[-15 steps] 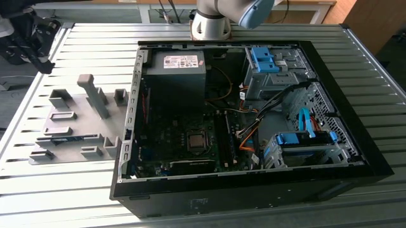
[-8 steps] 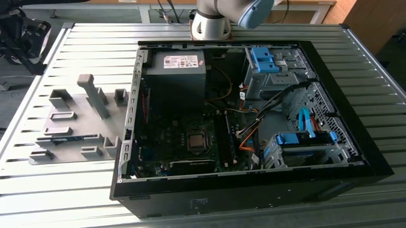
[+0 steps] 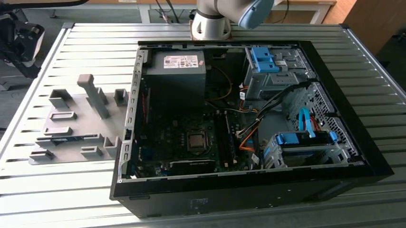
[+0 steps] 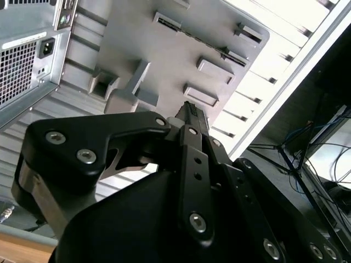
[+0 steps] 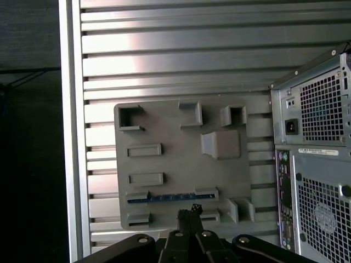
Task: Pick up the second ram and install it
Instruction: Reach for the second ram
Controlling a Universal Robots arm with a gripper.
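The second ram (image 5: 172, 196) is a thin blue-green stick standing on edge in a slot of the grey fixture plate (image 5: 164, 131), held between two low blocks. The exterior view has it as a thin blue line (image 3: 64, 138) on the fixture (image 3: 76, 128), at that view's left of the case. In the second wrist view it is a dark strip (image 4: 193, 37) across the plate. My gripper (image 5: 190, 210) hovers well above the fixture, its black fingertips (image 4: 192, 116) lined up near the stick. The jaws are shut with nothing between them.
The open black computer case (image 3: 355, 142) lies on the slatted metal table (image 3: 76, 47), with motherboard (image 3: 184, 142), power supply (image 3: 174, 71) and blue drive-bay clips (image 3: 266, 59) inside. Its rear panel (image 5: 318, 164) stands beside the fixture. One tall grey post rises from the fixture.
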